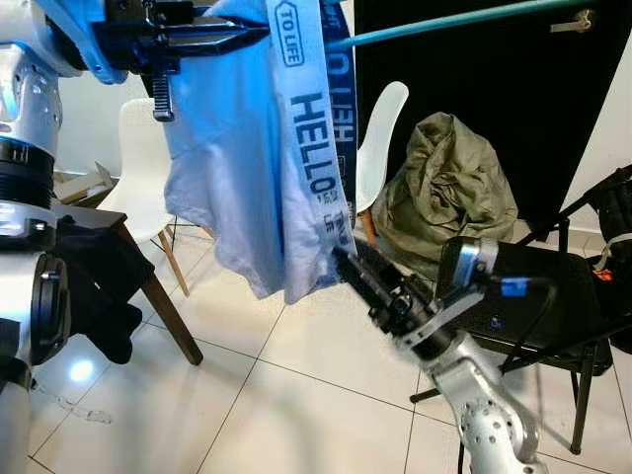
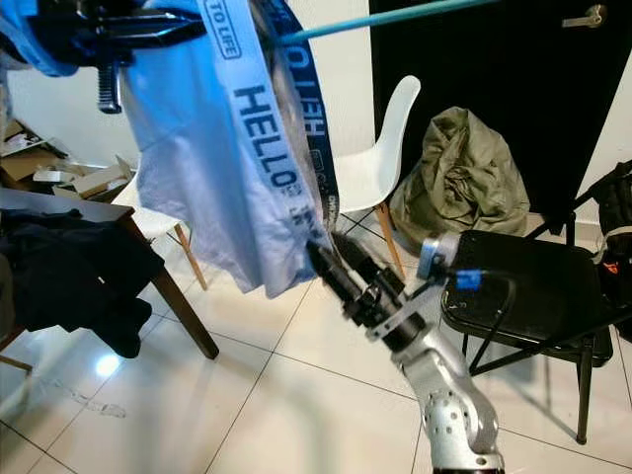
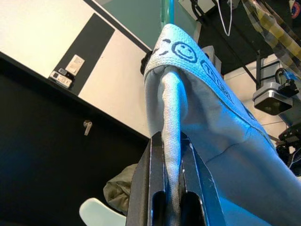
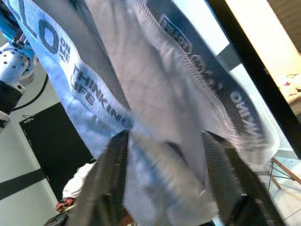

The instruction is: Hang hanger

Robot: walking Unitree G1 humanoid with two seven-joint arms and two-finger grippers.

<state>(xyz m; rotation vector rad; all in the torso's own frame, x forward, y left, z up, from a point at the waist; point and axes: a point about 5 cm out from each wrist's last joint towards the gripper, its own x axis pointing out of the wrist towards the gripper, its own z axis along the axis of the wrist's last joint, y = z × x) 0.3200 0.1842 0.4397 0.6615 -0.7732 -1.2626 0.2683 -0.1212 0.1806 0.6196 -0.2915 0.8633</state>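
The left gripper (image 1: 247, 35) is clenched on a fold of the pale blue garment (image 1: 232, 168), held high beside the teal rail (image 1: 444, 22). The right gripper (image 2: 321, 259), fingers spread, is met by the lower hem. The cloth is judged light, limp, best pinched at the lettered waistband (image 1: 316, 148). White tiled floor (image 1: 296, 395), chairs around.

From where I stand no hanger can be made out; the pale blue garment (image 1: 247, 148) covers whatever carries it. The teal rail (image 1: 444, 25) runs out of frame at two o'clock. In the right wrist view the cloth between the right pincer (image 4: 164, 155) fingers is smeared. The left arm's upper part is cropped at nine o'clock.
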